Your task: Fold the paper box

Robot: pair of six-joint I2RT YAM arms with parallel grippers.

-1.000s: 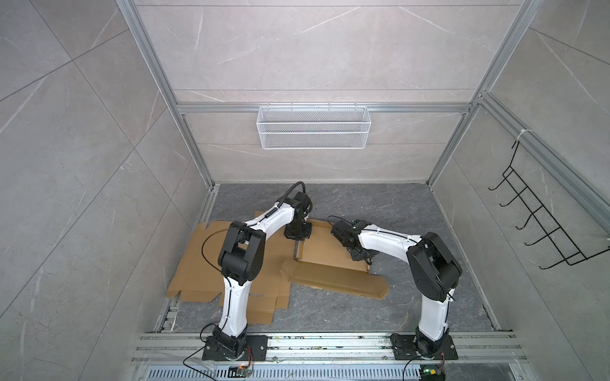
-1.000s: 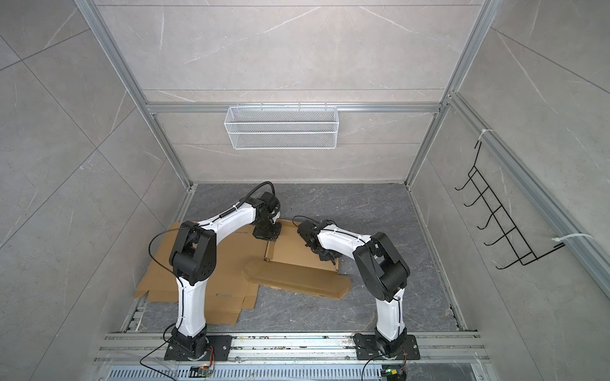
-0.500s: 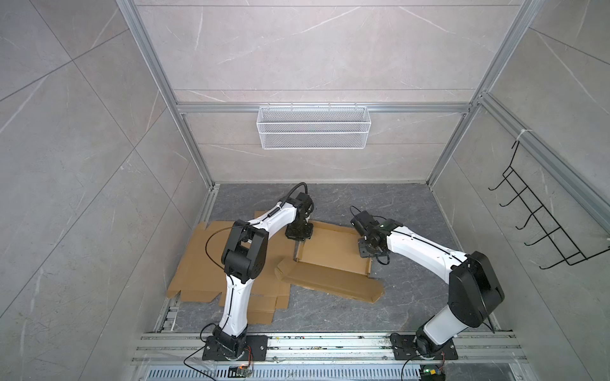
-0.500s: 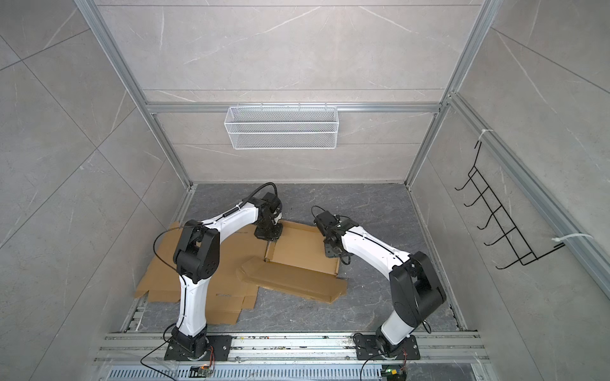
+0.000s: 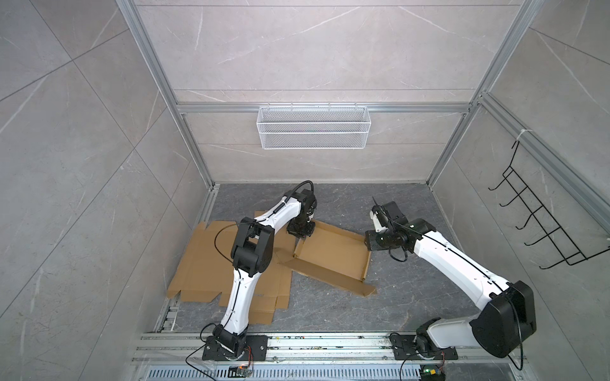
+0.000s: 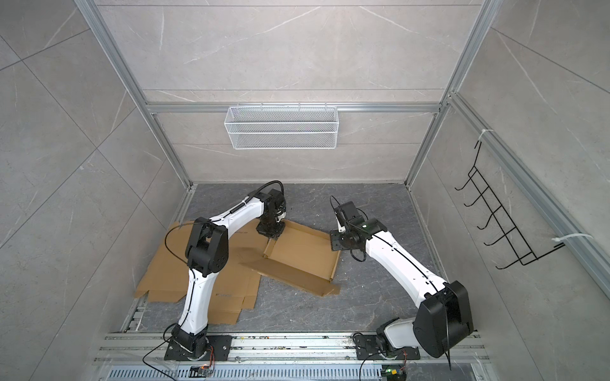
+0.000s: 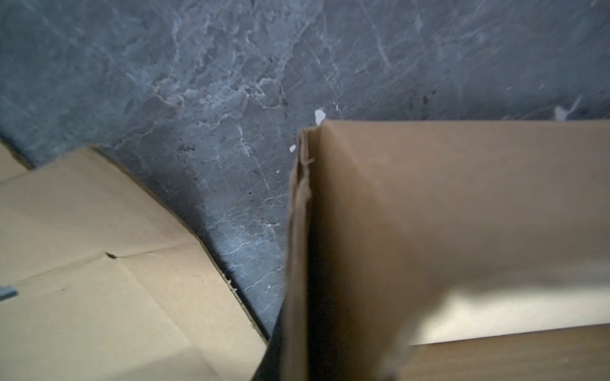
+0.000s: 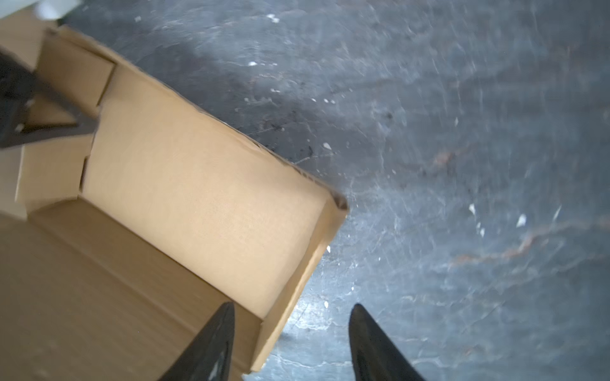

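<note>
Paper box (image 5: 333, 254) may flop open.
Left gripper (image 5: 299, 243) pinches its 9 o'clock wall (image 7: 298, 231); the spread right gripper (image 8: 292, 306) holds nothing.

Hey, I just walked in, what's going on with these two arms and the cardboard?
Two robot arms are folding a paper box on the grey floor. The left pincer is shut on the box's short wall at a far corner. The right pincer is open and empty, its fingers straddling the opposite end wall. The box is half formed; flat cardboard sheets lie beside it, under the left arm.
</note>
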